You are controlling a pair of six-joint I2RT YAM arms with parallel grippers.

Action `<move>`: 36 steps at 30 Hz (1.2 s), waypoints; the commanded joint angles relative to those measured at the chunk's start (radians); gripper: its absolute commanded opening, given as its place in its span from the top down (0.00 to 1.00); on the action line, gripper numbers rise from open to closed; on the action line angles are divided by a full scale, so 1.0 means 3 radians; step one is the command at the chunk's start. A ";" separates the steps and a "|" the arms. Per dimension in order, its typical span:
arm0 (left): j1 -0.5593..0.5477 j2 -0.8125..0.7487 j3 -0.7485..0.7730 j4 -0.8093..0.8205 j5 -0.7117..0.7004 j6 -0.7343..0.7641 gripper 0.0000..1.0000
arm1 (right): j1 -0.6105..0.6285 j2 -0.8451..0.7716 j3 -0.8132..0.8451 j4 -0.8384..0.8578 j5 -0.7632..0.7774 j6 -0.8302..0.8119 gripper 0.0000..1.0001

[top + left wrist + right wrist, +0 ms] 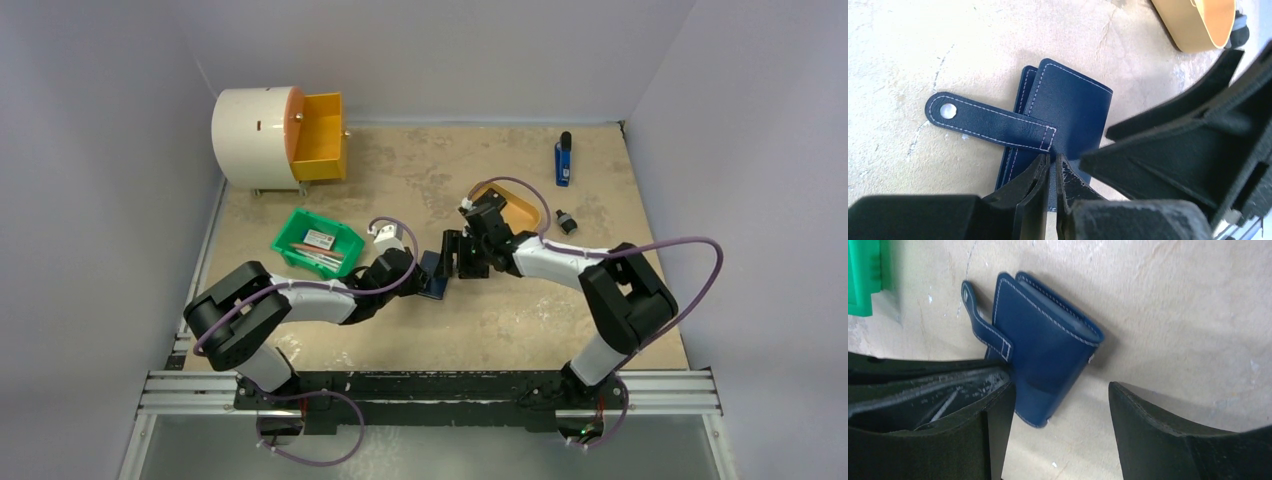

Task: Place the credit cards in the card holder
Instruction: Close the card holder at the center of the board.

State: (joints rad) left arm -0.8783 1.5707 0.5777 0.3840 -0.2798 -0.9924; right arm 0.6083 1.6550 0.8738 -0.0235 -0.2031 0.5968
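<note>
L gripper [1052, 167] jaws pinched near-shut on card holder [1068, 107] edge, prob to steady it; R gripper [1058, 390] wide open, empty, straddling it, guessing to pry it open

One card holder [1068, 107], one green bin [292, 232], one yellow tray [527, 212].

1. The card holder [1068, 107] is seen lying on the beige table [923, 45], its snap tab [993, 122] stretched leftward.
2. Its near edge is pinched by the left gripper [1053, 162], whose fingers are nearly together.
3. The right gripper [1095, 147] is seen just beside it.
4. A mustard-yellow tray [1193, 25] is seen at the upper right.
</note>
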 commanded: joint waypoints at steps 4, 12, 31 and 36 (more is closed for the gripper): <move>-0.0002 0.0005 -0.0075 -0.0304 -0.0278 -0.0090 0.91 | -0.0103 -0.0415 -0.0322 0.0331 -0.0171 0.0457 0.29; -0.0001 0.0014 -0.0098 -0.0293 -0.0283 -0.0110 0.92 | -0.0197 -0.0393 -0.0828 0.1313 -0.0589 0.0949 0.31; 0.0015 0.0055 -0.0130 -0.0474 -0.0472 -0.0296 0.97 | -0.0202 -0.0015 -0.1011 0.1950 -0.0453 0.1454 0.35; 0.0023 0.0118 -0.0121 -0.0496 -0.0465 -0.0328 0.99 | -0.0205 0.0148 -0.0969 0.2128 -0.0565 0.1493 0.38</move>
State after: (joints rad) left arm -0.8783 1.5707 0.5671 0.3695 -0.3752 -1.0912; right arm 0.5488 1.6554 0.5613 0.5854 -0.3630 1.0374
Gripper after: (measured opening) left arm 0.019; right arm 0.628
